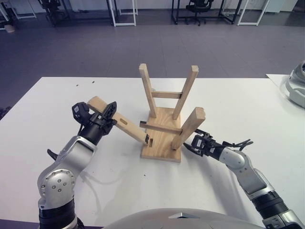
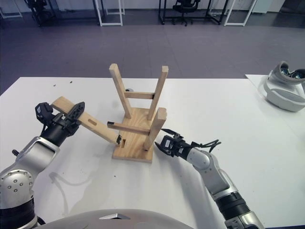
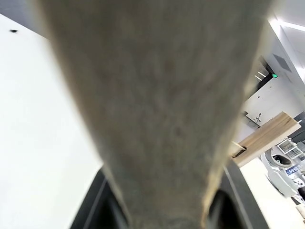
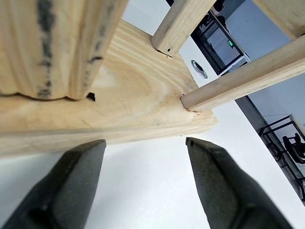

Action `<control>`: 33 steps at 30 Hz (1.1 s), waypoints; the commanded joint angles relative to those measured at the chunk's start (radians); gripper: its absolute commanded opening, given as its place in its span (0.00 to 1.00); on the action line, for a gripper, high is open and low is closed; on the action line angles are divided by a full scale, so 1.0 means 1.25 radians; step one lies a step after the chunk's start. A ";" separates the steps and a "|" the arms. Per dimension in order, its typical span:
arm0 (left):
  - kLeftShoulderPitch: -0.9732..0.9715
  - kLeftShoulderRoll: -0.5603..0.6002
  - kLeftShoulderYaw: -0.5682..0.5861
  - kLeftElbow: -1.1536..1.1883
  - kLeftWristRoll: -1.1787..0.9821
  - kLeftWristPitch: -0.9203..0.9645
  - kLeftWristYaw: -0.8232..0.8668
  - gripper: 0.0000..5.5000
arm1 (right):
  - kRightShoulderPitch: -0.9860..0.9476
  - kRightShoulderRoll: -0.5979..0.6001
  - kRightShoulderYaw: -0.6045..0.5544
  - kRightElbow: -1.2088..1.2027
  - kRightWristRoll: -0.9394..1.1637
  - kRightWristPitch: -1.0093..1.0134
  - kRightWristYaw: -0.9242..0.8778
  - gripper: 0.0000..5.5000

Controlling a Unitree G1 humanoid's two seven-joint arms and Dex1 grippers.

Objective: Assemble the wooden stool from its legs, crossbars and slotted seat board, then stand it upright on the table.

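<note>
Nearest, the right gripper (image 2: 162, 141) lies low on the white table (image 1: 228, 100). Its two black fingers (image 4: 71, 191) are spread wide, holding nothing, just beside the near right corner of the flat, pale wooden seat board (image 1: 162, 148). To the left, the left gripper (image 1: 108, 116) is pinched around the upper part of a loose pale wooden leg (image 1: 125, 125). This leg leans steeply, and its lower end meets the near left corner of the board.

The board lies flat on the table with the stool upside down. A thick near right leg (image 1: 189, 126) stands up from it. A thin near crossbar (image 1: 161, 128) runs left from that leg, its other end free. Farther back, two far legs (image 1: 147, 90) rise and splay apart, joined by a short far crossbar (image 1: 167, 94).

Beyond the table's right edge, a white headset (image 2: 285, 93) rests on another white surface.
</note>
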 commanded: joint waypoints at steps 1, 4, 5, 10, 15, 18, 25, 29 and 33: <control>0.002 -0.012 -0.022 -0.012 0.027 -0.008 0.028 0.19 | -0.007 0.007 0.000 0.001 -0.006 0.004 -0.003 0.57; 0.015 0.005 -0.029 -0.025 0.039 0.011 0.043 0.19 | -0.008 0.009 0.002 0.001 -0.012 0.004 -0.004 0.57; 0.016 0.011 -0.027 -0.033 0.032 0.017 0.050 0.19 | -0.006 0.009 0.002 -0.001 -0.014 0.005 -0.005 0.57; 0.017 0.020 -0.032 -0.072 -0.010 0.030 0.090 0.19 | -0.010 0.014 0.007 0.005 -0.023 0.003 -0.008 0.57; 0.036 0.034 -0.073 -0.036 0.102 0.027 0.083 0.19 | -0.008 0.017 0.011 -0.003 -0.028 0.001 -0.008 0.57; 0.039 0.039 -0.098 -0.027 0.157 0.024 0.077 0.19 | -0.004 0.017 0.011 -0.008 -0.030 0.002 -0.006 0.57; 0.024 0.101 -0.187 -0.067 0.261 0.078 0.072 0.19 | -0.014 0.021 0.018 -0.010 -0.040 -0.001 -0.005 0.57; -0.016 0.090 -0.222 -0.065 0.309 0.089 0.075 0.19 | -0.021 0.025 0.020 -0.010 -0.040 0.000 -0.005 0.57; -0.049 0.082 -0.235 -0.063 0.343 0.104 0.075 0.19 | -0.030 0.030 0.023 -0.007 -0.043 0.001 -0.006 0.57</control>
